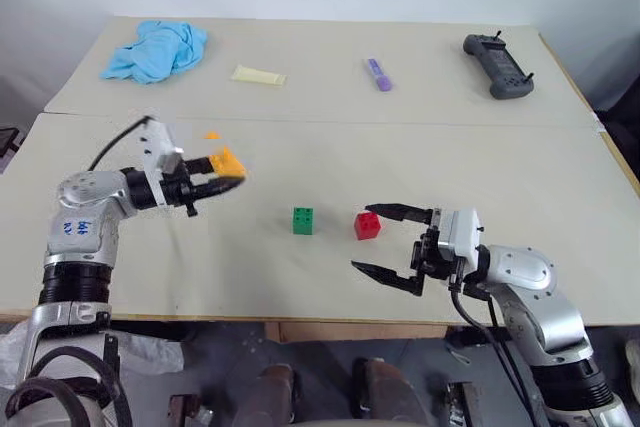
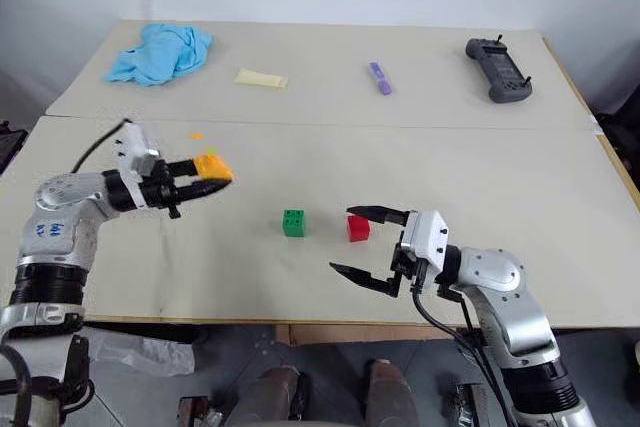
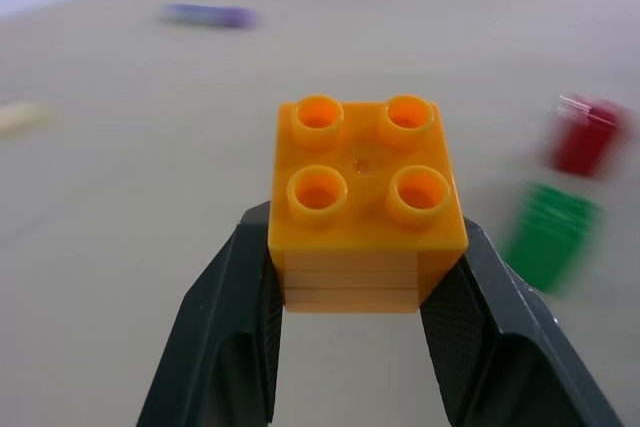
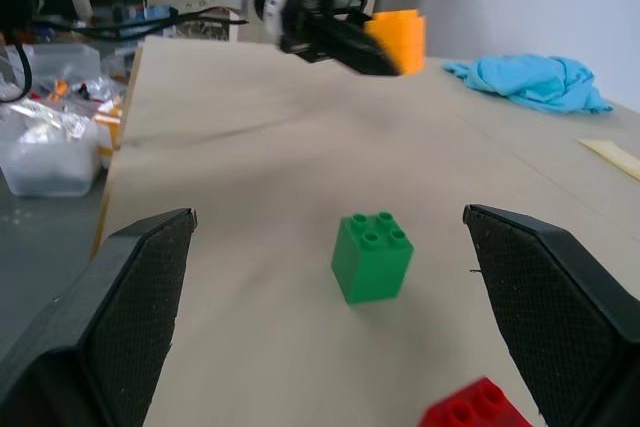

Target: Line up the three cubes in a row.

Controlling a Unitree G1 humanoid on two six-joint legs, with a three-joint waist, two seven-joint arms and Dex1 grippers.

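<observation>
Right tool [image 1: 392,243], nearest the cam at approx 5 o'clock, fingers wide apart, nothing between, level, just beside red cube. Counter [image 1: 300,277]: 1. Blue cloth [image 1: 155,50]: 1, at 11 o'clock. Black controller [image 1: 498,65]: 1, at 1 o'clock. Left tool [image 1: 230,169] at 9 o'clock, clamped on orange cube [image 3: 365,202], held above counter. Pale bar [image 1: 259,75]: 1. Cubes: 3 total; green cube [image 1: 303,220] & red cube [image 1: 367,225] sit near each other at center. Purple marker [image 1: 378,74]: 1, at 12 o'clock.

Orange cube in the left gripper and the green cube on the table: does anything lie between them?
No. In the left eye view, only bare table separates the orange cube, held in the left gripper, from the green cube.
</observation>
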